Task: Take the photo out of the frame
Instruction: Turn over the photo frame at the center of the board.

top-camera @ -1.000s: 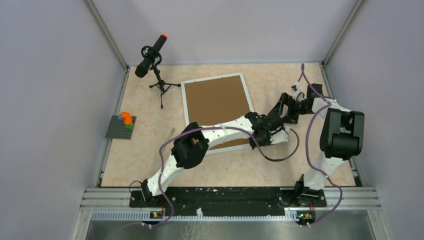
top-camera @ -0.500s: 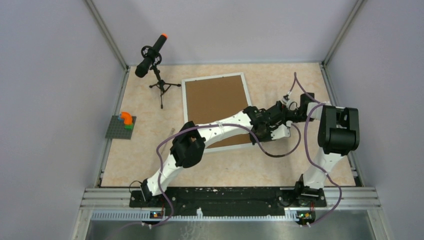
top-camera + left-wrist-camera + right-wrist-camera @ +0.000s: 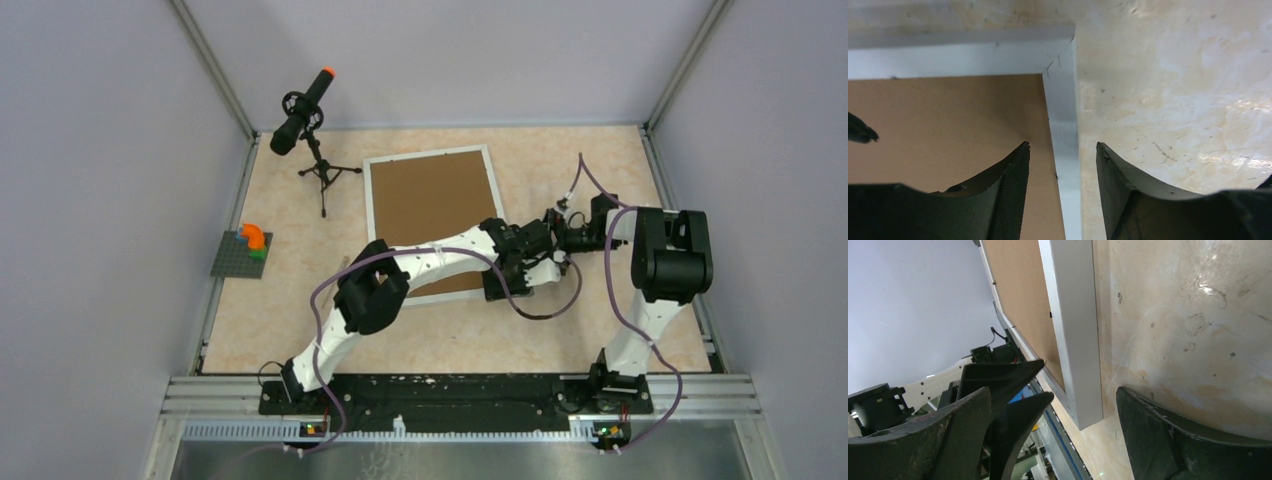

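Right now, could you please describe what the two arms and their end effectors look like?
The left arm and right arm have white links and bulky black joint housings, and each is trailed by a looping purple-grey cable. The left end effector and right end effector carry dark curved fingers with finely textured inner faces.

Far left of beige marbled tabletop (image 3: pixel 560 160): black microphone (image 3: pixel 300 112) with orange tip, tilted on small black tripod (image 3: pixel 322 172). Nearer, at left edge: grey baseplate (image 3: pixel 232 262) carrying orange, blue and green bricks (image 3: pixel 254 238).
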Robot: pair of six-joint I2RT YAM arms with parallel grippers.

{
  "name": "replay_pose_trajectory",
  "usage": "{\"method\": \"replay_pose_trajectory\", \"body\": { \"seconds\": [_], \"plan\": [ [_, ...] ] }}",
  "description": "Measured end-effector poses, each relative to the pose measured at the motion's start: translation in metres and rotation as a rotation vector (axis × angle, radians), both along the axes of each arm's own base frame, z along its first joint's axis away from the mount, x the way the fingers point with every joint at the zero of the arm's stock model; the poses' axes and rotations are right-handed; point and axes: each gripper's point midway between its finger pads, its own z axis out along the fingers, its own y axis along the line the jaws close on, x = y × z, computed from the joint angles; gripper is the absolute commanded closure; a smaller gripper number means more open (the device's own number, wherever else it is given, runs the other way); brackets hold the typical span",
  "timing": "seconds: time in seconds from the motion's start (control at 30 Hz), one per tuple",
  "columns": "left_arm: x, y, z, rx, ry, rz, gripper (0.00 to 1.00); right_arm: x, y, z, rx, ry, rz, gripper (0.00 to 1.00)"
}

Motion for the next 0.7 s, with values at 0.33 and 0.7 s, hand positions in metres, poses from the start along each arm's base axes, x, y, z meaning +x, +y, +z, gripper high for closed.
{"method": "replay_pose_trajectory", "body": {
  "seconds": [0.33, 0.7],
  "plan": [
    [0.002, 0.072, -0.002, 0.125, 0.013, 0.103, 0.39, -0.004, -0.001, -0.001, -0.024, -0.018, -0.001, 0.06],
    [-0.007, 0.088, -0.013, 0.156, -0.018, 0.106, 0.67, -0.004, -0.001, -0.001, -0.025, -0.013, -0.004, 0.06]
  ]
}}
